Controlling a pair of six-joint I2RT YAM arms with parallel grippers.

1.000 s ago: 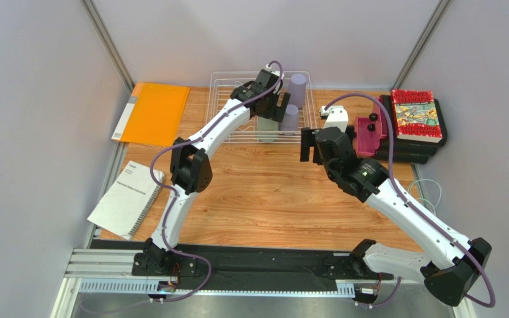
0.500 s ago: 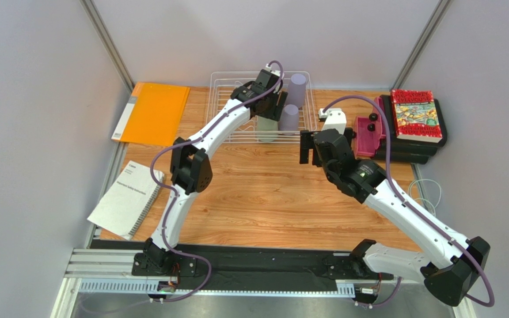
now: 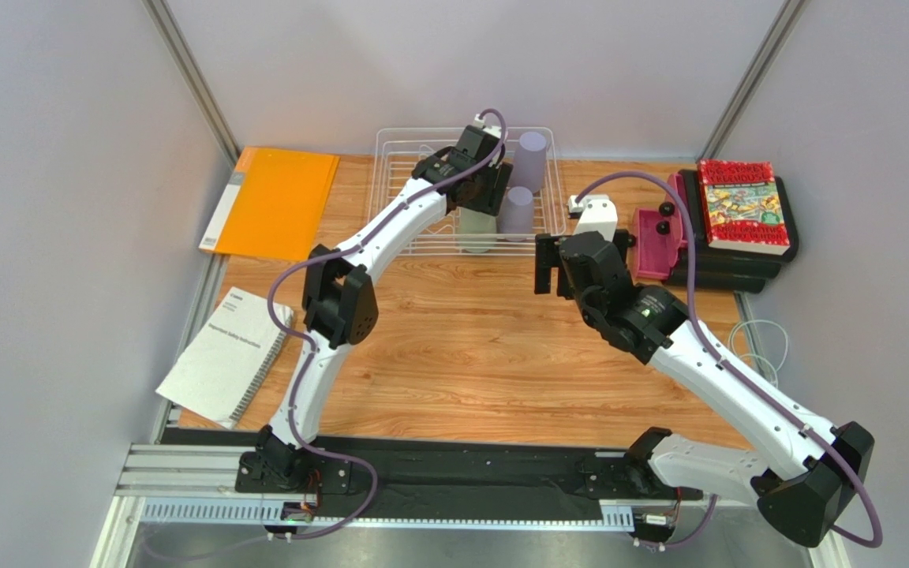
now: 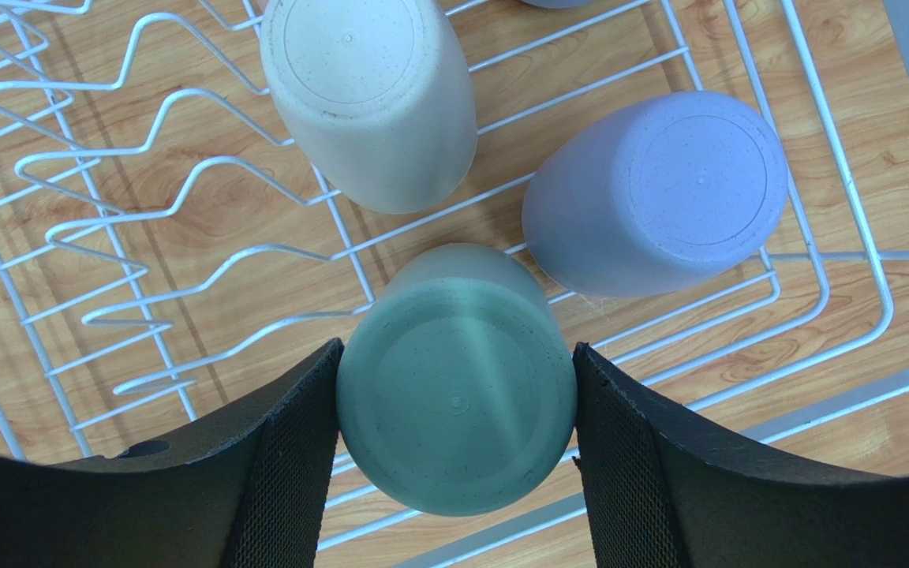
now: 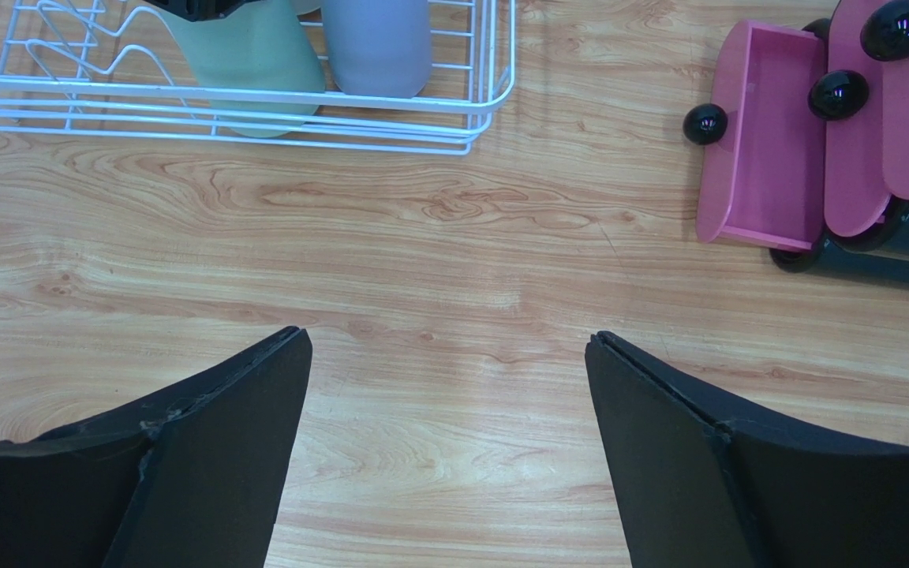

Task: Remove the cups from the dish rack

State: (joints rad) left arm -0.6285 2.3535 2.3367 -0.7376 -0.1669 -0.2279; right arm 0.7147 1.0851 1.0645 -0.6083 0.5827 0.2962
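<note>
**My left fingers on the green cup, my right hand bare**

My left gripper [image 4: 456, 355] reaches into the white wire dish rack [image 5: 246, 118] at the far side of the wooden table [image 5: 447, 237]. Its two black fingers press on opposite sides of the sage green plastic tumbler [image 4: 456, 414]. That cup stands upside down near the rack's front rail.

Just behind it stands the beige plastic tumbler [image 4: 370, 95], also upside down. To its right is a lavender plastic tumbler [image 4: 661, 189], upside down and very close to the green one. A second lavender tumbler [image 3: 530, 152] stands further back, towards the rack's far right corner.

My right gripper [image 5: 447, 341] hangs over bare wood in front of the rack's right end. Its fingers are spread wide with nothing between them. A pink plastic tray with black knobs [image 5: 768, 154] lies to its right.
</note>
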